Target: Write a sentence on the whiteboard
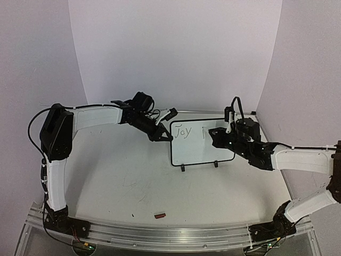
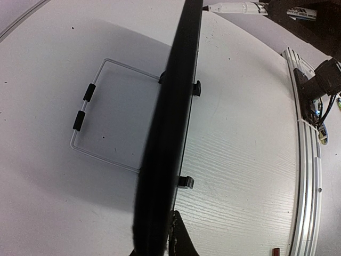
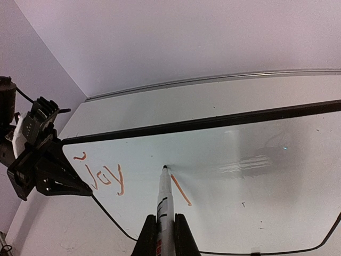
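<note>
The whiteboard (image 1: 205, 150) stands upright on its two small black feet close to the far edge of the tabletop (image 1: 122, 176), right of the middle. A wire stand (image 2: 79, 120) lies flat on the tabletop behind it. The left fingers (image 1: 161, 133) are clamped on the board's left edge. The right fingers (image 3: 175, 240) are closed around a white marker (image 3: 164, 197), whose tip touches the board's face. Of the sentence (image 3: 104, 178), only "Joy" is there, in reddish strokes near the upper left corner of the board. A single slanted stroke (image 3: 181, 191) sits just right of the marker tip. A small red scrap (image 1: 160, 215) lies near the tabletop's near edge.
</note>
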`<control>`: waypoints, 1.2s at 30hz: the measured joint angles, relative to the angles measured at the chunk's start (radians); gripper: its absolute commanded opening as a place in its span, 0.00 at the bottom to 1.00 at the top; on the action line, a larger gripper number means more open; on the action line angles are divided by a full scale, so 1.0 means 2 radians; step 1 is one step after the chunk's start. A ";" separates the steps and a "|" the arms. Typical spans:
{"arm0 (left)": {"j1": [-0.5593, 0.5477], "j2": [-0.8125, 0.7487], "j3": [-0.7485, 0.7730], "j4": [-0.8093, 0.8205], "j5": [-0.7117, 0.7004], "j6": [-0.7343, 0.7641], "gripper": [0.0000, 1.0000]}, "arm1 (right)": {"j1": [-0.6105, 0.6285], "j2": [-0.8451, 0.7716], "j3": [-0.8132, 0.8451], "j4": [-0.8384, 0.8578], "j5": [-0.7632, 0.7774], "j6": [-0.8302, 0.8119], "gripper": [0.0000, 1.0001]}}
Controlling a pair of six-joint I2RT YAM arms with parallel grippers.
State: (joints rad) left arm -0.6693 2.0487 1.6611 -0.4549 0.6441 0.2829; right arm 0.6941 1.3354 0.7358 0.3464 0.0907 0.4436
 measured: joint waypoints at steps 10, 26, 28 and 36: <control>0.000 0.000 0.000 0.000 0.000 -0.001 0.00 | 0.000 0.004 0.002 0.001 0.008 -0.001 0.00; 0.000 0.000 0.000 0.000 0.000 -0.001 0.00 | 0.000 -0.056 -0.035 -0.005 0.009 0.007 0.00; 0.000 0.000 0.000 0.000 -0.001 -0.001 0.00 | 0.000 -0.051 -0.035 -0.010 0.010 0.008 0.00; 0.000 0.000 0.000 0.000 -0.001 -0.001 0.00 | 0.000 -0.023 -0.035 -0.024 0.014 0.010 0.00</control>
State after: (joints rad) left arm -0.6693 2.0487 1.6611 -0.4545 0.6430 0.2802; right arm 0.6941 1.2889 0.6666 0.2974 0.1195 0.4641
